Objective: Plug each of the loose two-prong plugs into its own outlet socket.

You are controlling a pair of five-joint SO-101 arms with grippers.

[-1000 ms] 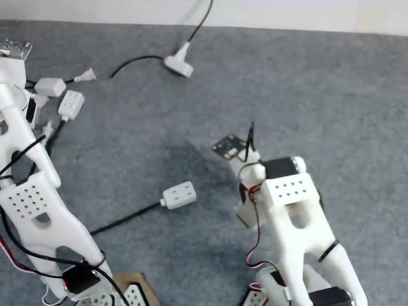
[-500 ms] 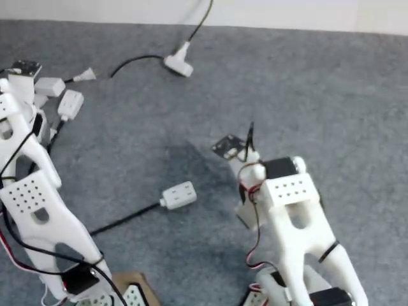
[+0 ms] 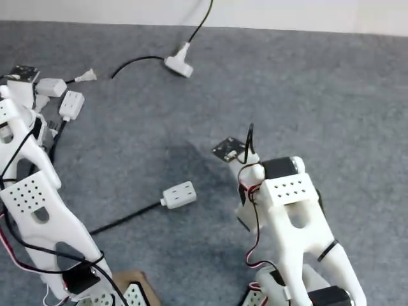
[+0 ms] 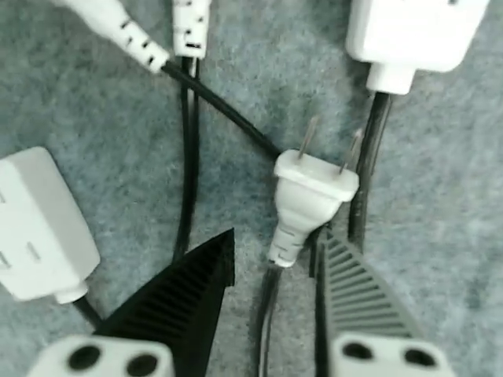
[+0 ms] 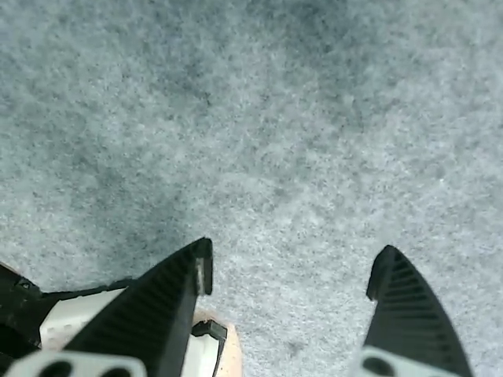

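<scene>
High view: a socket block (image 3: 179, 194) lies centrally, apart from the cords (image 3: 53, 135) under the left arm (image 3: 29, 191). Left wrist view: the left gripper (image 4: 275, 242), fingers (image 4: 189, 290) spread, straddles a two-prong plug (image 4: 316, 187), likely lined up to pinch it. Right wrist view: the right gripper (image 5: 291, 263), spread, hangs over bare carpet (image 5: 314, 118).

table (image 3: 331, 95): visible face covered throughout by a grey, felt-like fabric with a short, mottled nap; no folds or tears seen

pale band (image 3: 287, 13): plain off-white strip along the far edge of the table, running the full width of the high view

tan panel (image 3: 131, 279): flat, brownish piece at the near edge of the table, cut off by the frame; material cannot be told

tan patch (image 5: 224, 355): similar colour, low against the fabric; cannot tell whether it is the same piece

shadow (image 3: 185, 156): soft dark area on the fabric near the middle of the table
</scene>
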